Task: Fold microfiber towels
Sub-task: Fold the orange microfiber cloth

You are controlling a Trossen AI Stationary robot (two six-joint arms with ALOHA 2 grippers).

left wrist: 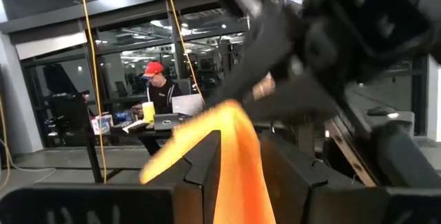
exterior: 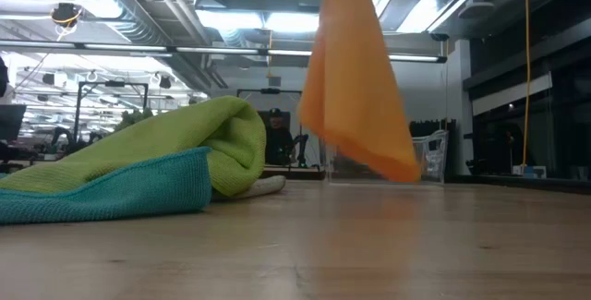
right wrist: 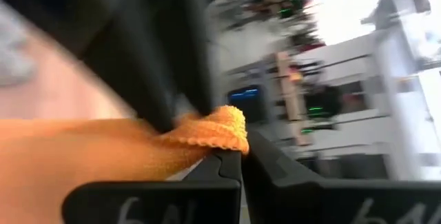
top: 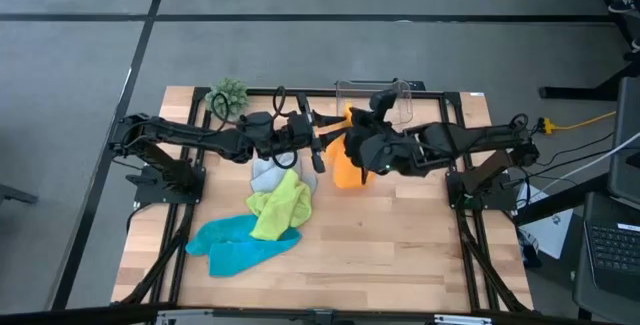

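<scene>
Orange towel point(top: 345, 165) hanging between both dark hands, plain. Lime green towel point(top: 280, 205) lying over turquoise towel point(top: 235, 245); light grey towel point(top: 268, 175) showing beneath left hand point(top: 318, 145). Surface point(top: 400, 245) showing pale wood grain.

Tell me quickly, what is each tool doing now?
Left tool: part open around the orange towel.
Right tool: shut on the orange towel.

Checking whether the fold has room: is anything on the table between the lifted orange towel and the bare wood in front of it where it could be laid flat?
Nothing visible does. The orange towel hangs clear of the table, held by the right gripper. The green towel and blue towel lie off to one side; the clear box stands behind.
</scene>
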